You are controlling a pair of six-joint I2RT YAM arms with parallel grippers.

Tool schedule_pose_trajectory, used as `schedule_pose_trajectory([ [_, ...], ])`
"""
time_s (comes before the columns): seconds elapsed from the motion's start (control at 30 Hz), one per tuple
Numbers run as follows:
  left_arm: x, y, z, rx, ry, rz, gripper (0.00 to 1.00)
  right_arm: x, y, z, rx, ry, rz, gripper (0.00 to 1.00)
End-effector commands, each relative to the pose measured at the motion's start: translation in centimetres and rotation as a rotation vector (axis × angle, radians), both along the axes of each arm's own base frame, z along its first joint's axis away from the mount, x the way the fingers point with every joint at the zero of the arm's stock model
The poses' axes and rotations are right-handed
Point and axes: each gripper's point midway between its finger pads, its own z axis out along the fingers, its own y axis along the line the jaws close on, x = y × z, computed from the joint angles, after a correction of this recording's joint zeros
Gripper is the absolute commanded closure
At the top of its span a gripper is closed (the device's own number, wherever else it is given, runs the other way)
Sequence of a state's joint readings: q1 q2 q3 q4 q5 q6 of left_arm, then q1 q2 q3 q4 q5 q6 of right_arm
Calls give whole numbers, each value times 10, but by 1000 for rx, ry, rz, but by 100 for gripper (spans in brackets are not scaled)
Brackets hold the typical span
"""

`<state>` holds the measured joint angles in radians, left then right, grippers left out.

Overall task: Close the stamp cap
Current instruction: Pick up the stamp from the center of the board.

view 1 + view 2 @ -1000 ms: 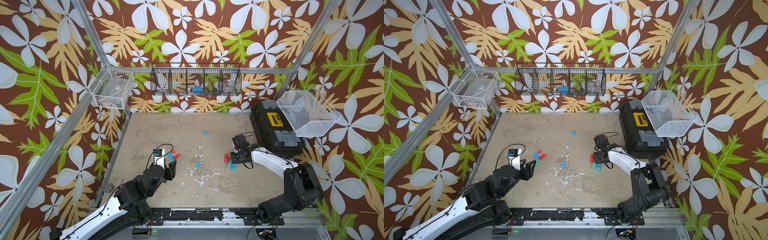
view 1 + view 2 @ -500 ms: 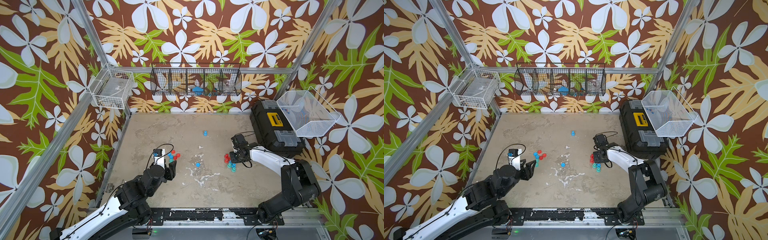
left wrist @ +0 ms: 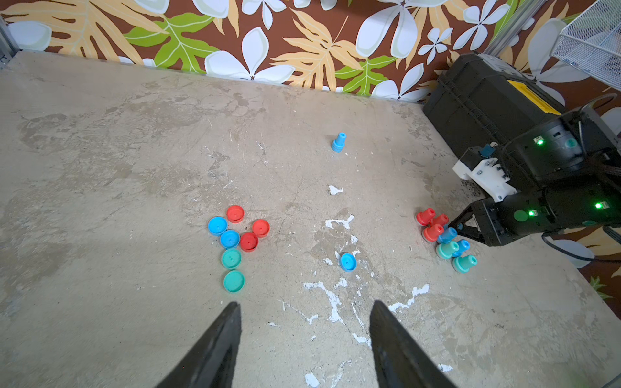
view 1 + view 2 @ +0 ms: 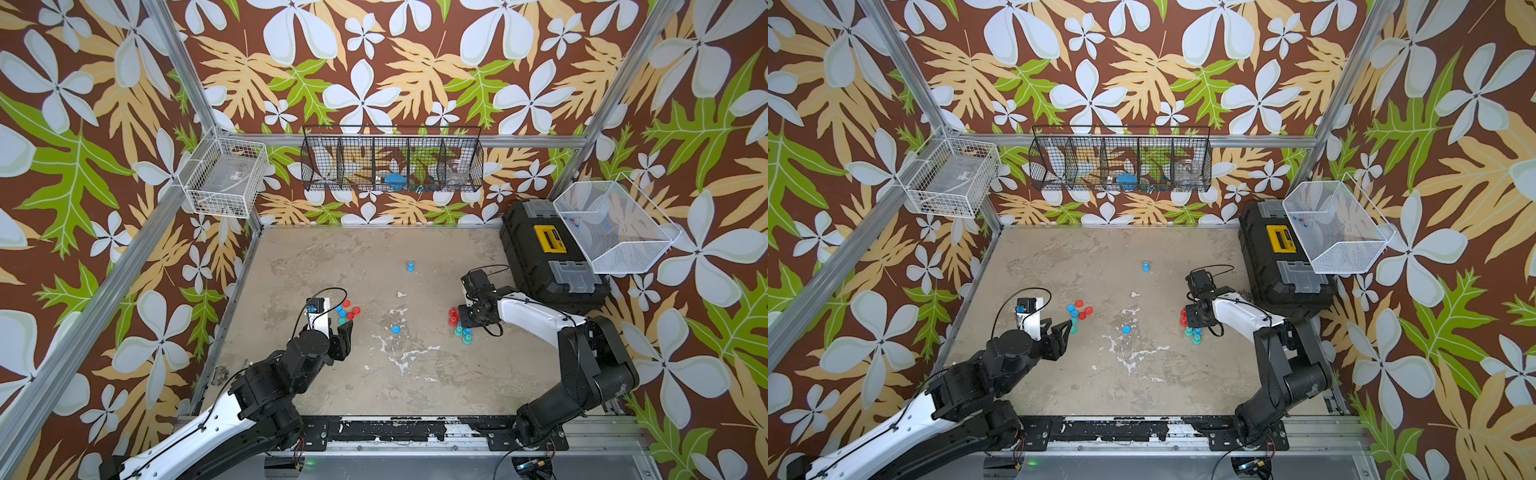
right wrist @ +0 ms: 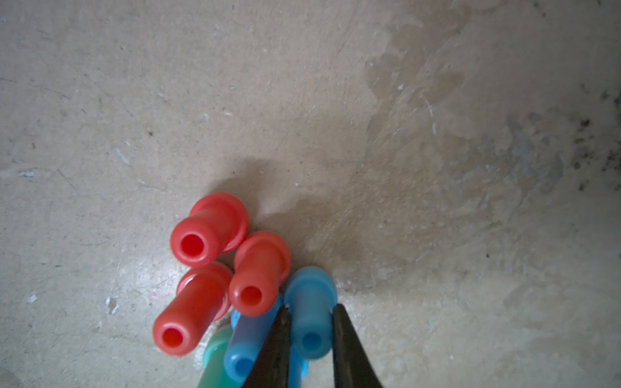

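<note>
Eight stamps (image 4: pixel 459 322) huddle at 3 o'clock on the table (image 4: pixel 374 382), standing stems up and touching one another. My right claw (image 5: pixel 311 307) is pressed in on the stem of a blue stamp (image 5: pixel 309 290) on the 3 o'clock side of the reds, one finger on each flank. I cannot tell whether its foot is off the table. A second blue stem leans against the outside of one finger, and a red one stands just beside it.

My left claw (image 3: pixel 305 303) hangs spread and holds nothing, near the seven caps (image 3: pixel 235 242) clustered at 9 o'clock. One lone cap (image 3: pixel 348 262), blue, lies open side up close to the middle, well apart from both groups. One far stamp (image 3: pixel 338 142), also blue, stands alone toward 1 o'clock.

So I judge this to be the pick-up step: the stamp is gripped, nothing is capped yet. Next I reckon on a straight lift, so that the neighbours leaning on my finger are not dragged over. Then a carry toward 9 o'clock, to the lone cap, which matches in colour and has room around it. The foot must come down square over the cap and be pressed until it seats. The cap is light and may skid, so my left claw could steady its rim
</note>
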<state>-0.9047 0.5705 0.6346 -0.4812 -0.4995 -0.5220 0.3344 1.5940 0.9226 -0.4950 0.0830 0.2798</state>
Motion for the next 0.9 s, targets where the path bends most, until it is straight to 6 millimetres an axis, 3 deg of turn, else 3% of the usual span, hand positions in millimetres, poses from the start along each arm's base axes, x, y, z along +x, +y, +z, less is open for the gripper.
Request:
schedule_pose_trajectory([
  [0.0, 1, 2, 3, -3, -8, 15, 37, 1, -2, 5, -6, -16, -1, 81],
  [0.13, 1, 2, 3, -3, -8, 15, 37, 3, -5, 17, -18, -38, -8, 83],
  [0.3, 1, 2, 2, -3, -6, 14, 37, 12, -4, 52, -13, -101, -13, 85],
  [0.4, 1, 2, 2, -3, -6, 13, 37, 16, 7, 76, 13, -144, 2, 85],
  [0.53, 1, 2, 2, -4, -6, 13, 37, 11, 42, 99, 52, -189, 68, 85],
  [0.7, 1, 2, 2, -4, -5, 13, 37, 0, 102, 112, 116, -208, 173, 85],
  [0.87, 1, 2, 1, -1, -4, 14, 37, -14, 156, 106, 135, -180, 282, 85],
])
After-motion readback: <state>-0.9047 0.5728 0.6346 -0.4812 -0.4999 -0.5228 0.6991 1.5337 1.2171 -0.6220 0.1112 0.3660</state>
